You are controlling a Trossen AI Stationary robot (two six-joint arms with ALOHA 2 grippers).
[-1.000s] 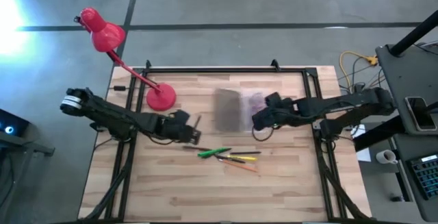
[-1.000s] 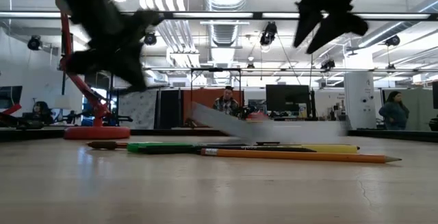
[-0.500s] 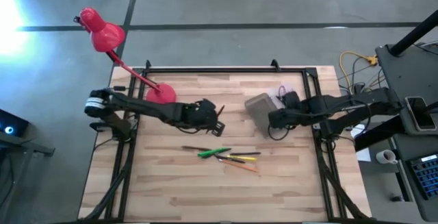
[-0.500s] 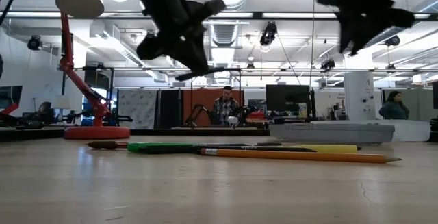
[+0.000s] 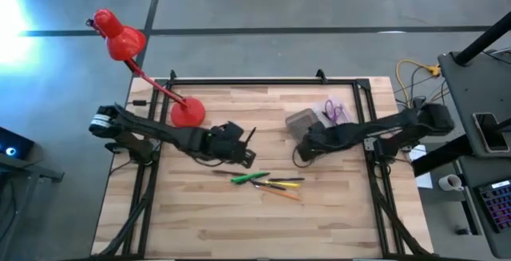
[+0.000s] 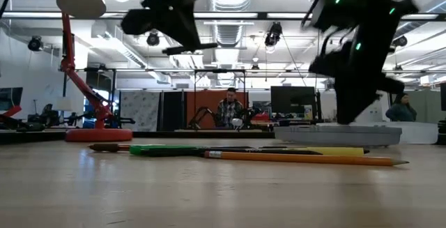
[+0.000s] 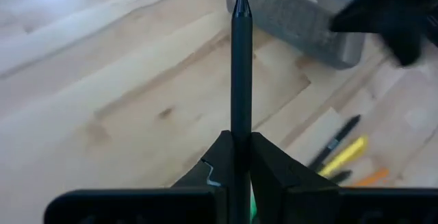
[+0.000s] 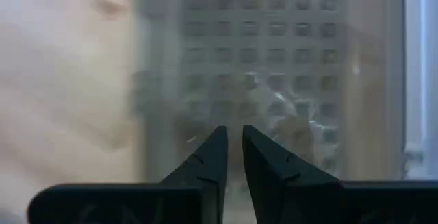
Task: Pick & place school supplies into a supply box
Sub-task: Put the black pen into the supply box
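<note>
My left gripper (image 5: 242, 143) is shut on a dark pen (image 7: 241, 59) and hangs above the table's middle. The pen's pointed end aims toward the supply box. The box lies open at the far right: a grey ribbed half (image 5: 303, 121) and a clear half (image 5: 335, 111) holding purple scissors (image 5: 334, 108). My right gripper (image 5: 300, 156), fingers almost together (image 8: 233, 138), hangs low at the grey half's near edge. A green marker (image 5: 249, 178), a yellow pen (image 5: 287, 183) and an orange pencil (image 6: 300, 158) lie flat on the wood. My left gripper pinches the pen's rear shaft (image 7: 241, 125) between its two fingers. The pen lies across the fingers and sticks out sideways from their ends. It is lifted clear of the table, roughly level. I cannot tell whether my right gripper touches the box or has any of it between its fingers.
A red desk lamp stands with its base (image 5: 187, 114) at the table's far left. A black frame (image 5: 263, 81) runs along the table's edges. Bare wood lies toward the near edge. A person (image 6: 230, 107) sits in the room behind.
The supply box has slid toward the table's right edge and now lies still. My right gripper then drew back toward the near left and came down beside the grey half. My left gripper has carried the pen right, toward the box, then eased back slightly.
</note>
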